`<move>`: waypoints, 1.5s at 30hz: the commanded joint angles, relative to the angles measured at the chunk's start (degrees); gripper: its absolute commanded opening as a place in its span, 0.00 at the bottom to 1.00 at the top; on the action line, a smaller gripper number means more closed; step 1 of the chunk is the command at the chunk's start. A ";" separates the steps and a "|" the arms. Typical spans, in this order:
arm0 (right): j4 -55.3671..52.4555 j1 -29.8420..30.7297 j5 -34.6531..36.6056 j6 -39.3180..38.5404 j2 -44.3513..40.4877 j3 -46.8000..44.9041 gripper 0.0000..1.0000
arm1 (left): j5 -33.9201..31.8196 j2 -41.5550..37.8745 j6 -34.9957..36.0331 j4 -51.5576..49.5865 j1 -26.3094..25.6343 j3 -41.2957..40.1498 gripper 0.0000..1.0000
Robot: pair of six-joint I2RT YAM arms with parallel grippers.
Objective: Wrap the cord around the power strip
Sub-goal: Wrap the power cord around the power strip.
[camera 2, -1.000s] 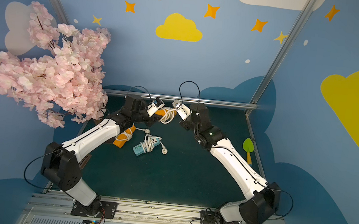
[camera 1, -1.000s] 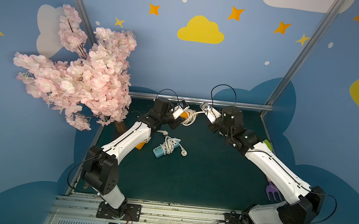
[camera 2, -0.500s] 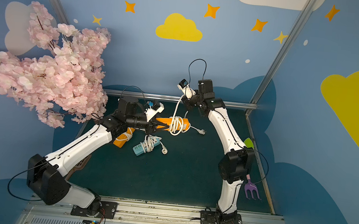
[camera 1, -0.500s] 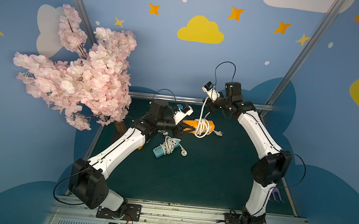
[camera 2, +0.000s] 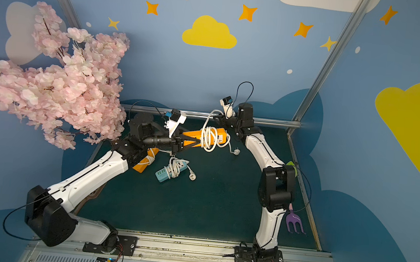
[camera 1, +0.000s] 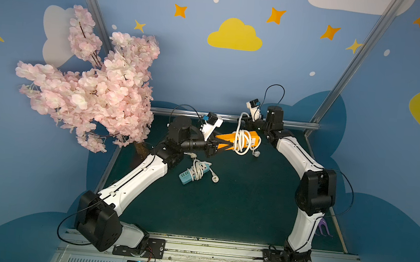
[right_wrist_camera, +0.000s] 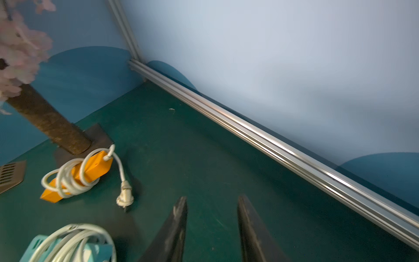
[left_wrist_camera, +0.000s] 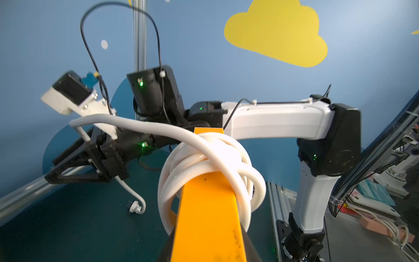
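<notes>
Far left, blossom tree point(camera 1: 89, 93). At its foot a second orange strip point(right_wrist_camera: 77, 174), cord-wrapped, lies on the green mat point(camera 1: 236, 205): plain in the right wrist view and in a top view point(camera 2: 145, 166), outside the left wrist view. Teal power strip point(camera 1: 190, 175), also wrapped, lies mid-mat. Left gripper point(camera 1: 216, 146) is clamped on one end of the orange power strip point(camera 1: 226, 138), held clear of the mat near the back rail. White cord point(camera 1: 240, 143) is wound in several loose turns round its middle, loops sagging below. The left wrist view best shows a strand arching from the coil behind the right gripper point(right_wrist_camera: 210, 199), then dropping to the plug point(left_wrist_camera: 136, 206). Whether the plug touches the mat, cannot tell. Right jaws are parted, only mat between them. Purple rake point(camera 2: 294, 221) far right.
</notes>
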 commanded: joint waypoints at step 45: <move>-14.93 19.83 33.14 -12.56 -23.26 -31.68 0.00 | -32.30 13.10 6.58 11.22 17.78 13.13 0.03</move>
